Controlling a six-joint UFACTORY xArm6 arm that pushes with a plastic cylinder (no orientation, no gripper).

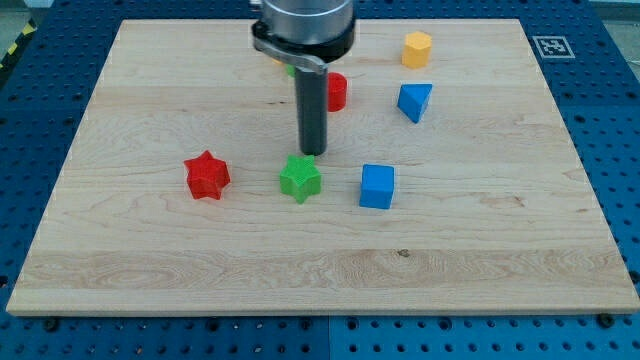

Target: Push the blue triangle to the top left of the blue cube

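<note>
The blue triangle (414,101) lies on the wooden board toward the view's upper right. The blue cube (377,186) sits below it and a little to the left, near the board's middle. My tip (313,152) is at the end of the dark rod, just above the green star (300,178) and to the left of the blue cube. The tip is well left of and below the blue triangle and touches neither blue block.
A red star (207,175) lies left of the green star. A red block (336,92) sits partly behind the rod. A yellow-orange block (417,48) is near the top right. A yellow block and a green block (284,66) are mostly hidden under the arm. The board's edge (320,306) runs along the bottom.
</note>
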